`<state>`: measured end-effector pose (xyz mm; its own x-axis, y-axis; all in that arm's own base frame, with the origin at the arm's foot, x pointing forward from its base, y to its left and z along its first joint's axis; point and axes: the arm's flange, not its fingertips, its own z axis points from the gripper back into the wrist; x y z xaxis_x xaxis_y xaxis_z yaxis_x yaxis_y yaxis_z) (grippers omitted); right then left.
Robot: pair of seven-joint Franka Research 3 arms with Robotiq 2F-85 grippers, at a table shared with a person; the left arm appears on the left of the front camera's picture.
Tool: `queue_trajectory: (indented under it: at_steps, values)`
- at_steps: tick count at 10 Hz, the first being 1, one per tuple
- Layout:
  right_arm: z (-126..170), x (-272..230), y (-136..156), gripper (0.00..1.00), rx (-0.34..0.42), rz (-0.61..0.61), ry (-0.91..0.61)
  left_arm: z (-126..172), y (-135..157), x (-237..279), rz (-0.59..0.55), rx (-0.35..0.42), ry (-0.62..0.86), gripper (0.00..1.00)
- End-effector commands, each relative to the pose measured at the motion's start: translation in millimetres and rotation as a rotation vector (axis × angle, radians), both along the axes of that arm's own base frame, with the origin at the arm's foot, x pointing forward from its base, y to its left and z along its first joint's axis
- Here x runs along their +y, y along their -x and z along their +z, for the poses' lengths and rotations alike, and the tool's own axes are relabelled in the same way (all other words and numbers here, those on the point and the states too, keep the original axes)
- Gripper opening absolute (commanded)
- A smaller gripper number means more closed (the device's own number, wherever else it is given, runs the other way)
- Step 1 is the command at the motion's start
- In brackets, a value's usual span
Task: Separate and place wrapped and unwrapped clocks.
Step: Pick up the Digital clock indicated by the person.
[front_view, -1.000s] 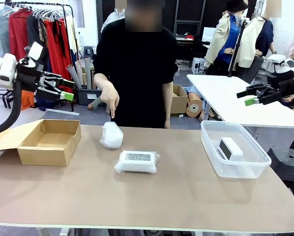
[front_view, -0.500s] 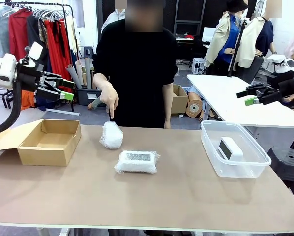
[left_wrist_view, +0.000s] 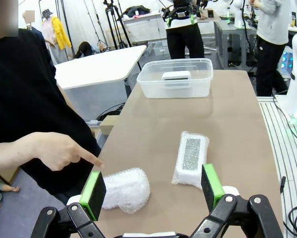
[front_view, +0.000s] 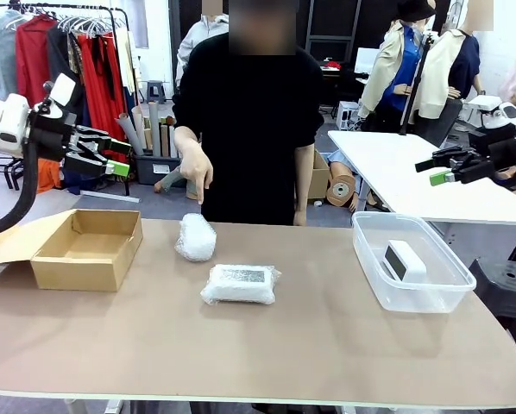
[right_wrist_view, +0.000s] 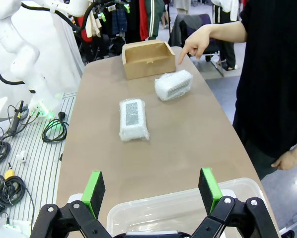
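A rounded bubble-wrapped clock (front_view: 196,237) lies at the table's far middle; it shows too in the wrist views (left_wrist_view: 124,188) (right_wrist_view: 174,84). In front of it lies a flat wrapped clock (front_view: 240,284) (left_wrist_view: 191,157) (right_wrist_view: 133,118) with a speckled label. A bare white clock (front_view: 403,260) (left_wrist_view: 176,77) with a dark face leans inside the clear plastic tub (front_view: 372,280) at the right. My left gripper (front_view: 113,158) (left_wrist_view: 152,187) hangs open high above the left side. Over the right side my right gripper (front_view: 437,169) (right_wrist_view: 152,187) stands open, holding nothing. The person's hand (front_view: 193,169) points down at the rounded bundle.
An open cardboard box (front_view: 87,249) (right_wrist_view: 143,59) sits at the table's left, its flap lying outward. The person stands at the far edge. A white side table (front_view: 413,172) stands behind the right corner, a clothes rack behind the left.
The person's pointing hand has risen a little above the rounded bundle and the body has shifted slightly right. Both arms are still.
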<state>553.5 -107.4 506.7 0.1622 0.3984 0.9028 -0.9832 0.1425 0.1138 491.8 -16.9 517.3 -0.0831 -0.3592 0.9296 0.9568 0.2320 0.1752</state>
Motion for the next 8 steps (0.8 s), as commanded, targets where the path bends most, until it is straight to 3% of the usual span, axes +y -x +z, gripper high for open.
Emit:
queue_trajectory:
  at_steps: [1,6,8]
  values:
    - [1.4,0.3,0.6,1.00,0.004,-0.001,0.003,1.4,1.3,-1.1,0.007,-0.006,-0.003,1.00]
    - [1.4,0.3,0.6,1.00,0.004,-0.001,0.003,0.0,0.0,0.0,0.000,0.000,0.000,1.00]
    - [1.4,0.3,0.6,1.00,0.004,-0.001,0.003,22.3,-6.1,-11.7,-0.038,0.084,-0.151,1.00]
